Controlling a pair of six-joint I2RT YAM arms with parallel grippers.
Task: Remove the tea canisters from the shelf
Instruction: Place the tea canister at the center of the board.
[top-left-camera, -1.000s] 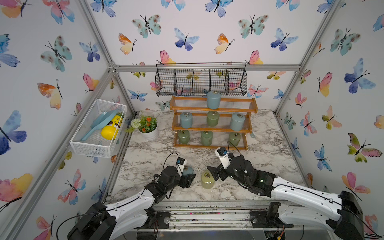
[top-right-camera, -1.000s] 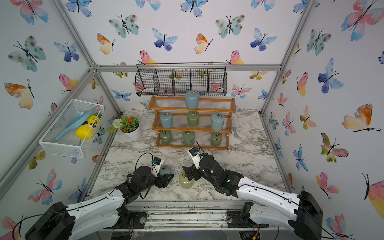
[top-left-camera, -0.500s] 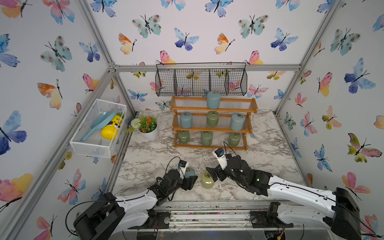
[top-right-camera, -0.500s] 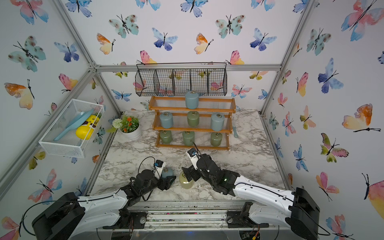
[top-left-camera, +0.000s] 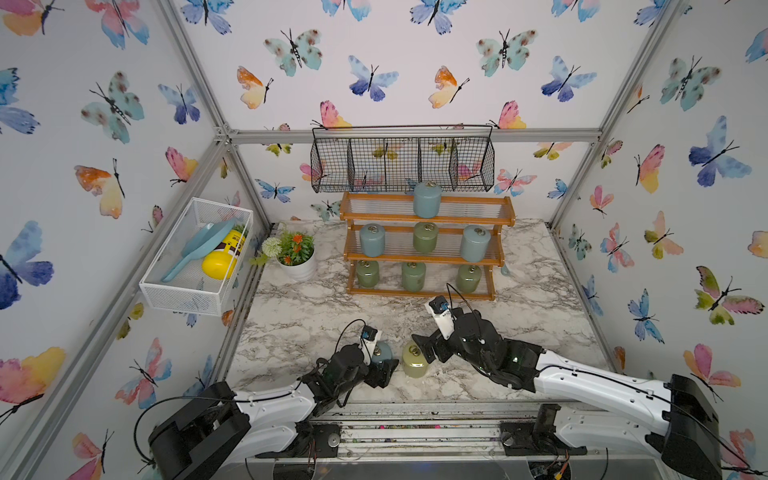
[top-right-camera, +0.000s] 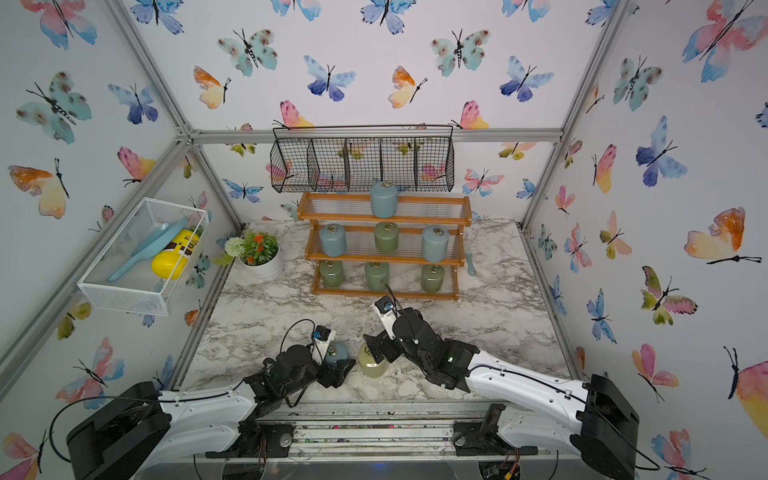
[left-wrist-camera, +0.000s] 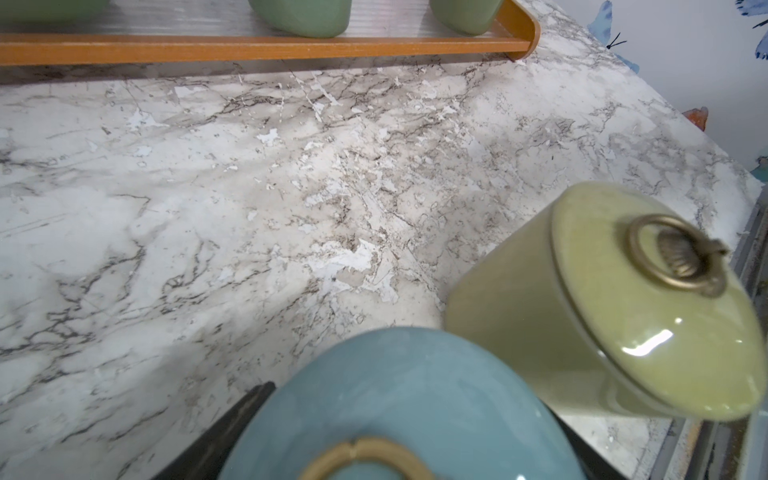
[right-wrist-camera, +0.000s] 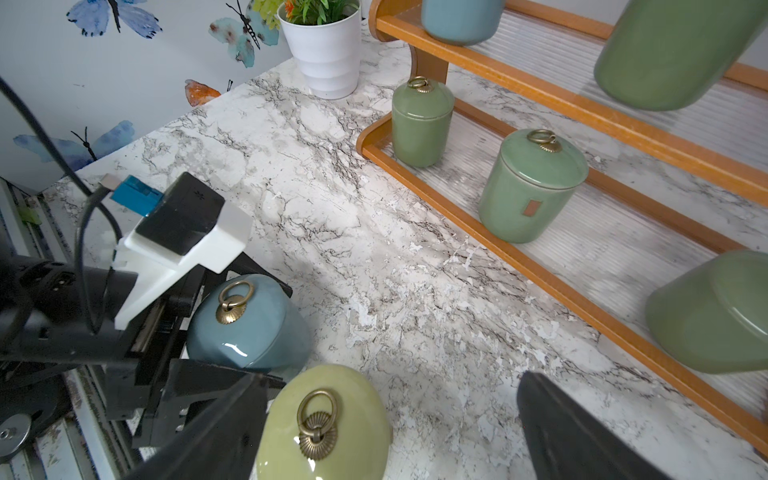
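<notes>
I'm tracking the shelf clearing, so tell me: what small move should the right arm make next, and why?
Probably lift the right gripper up and clear of the yellow-green canister. Its jaws stand open on either side, the canister sits upright on the marble table, and the shelf holds seven more.

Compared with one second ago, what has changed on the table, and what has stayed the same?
The left claw sank a little toward the near edge with the blue canister, now beside the yellow-green canister; whether it has let go, I cannot tell. The right claw, open at that canister, barely shifted. The yellow-green canister and the seven canisters on the shelf stayed put.
</notes>
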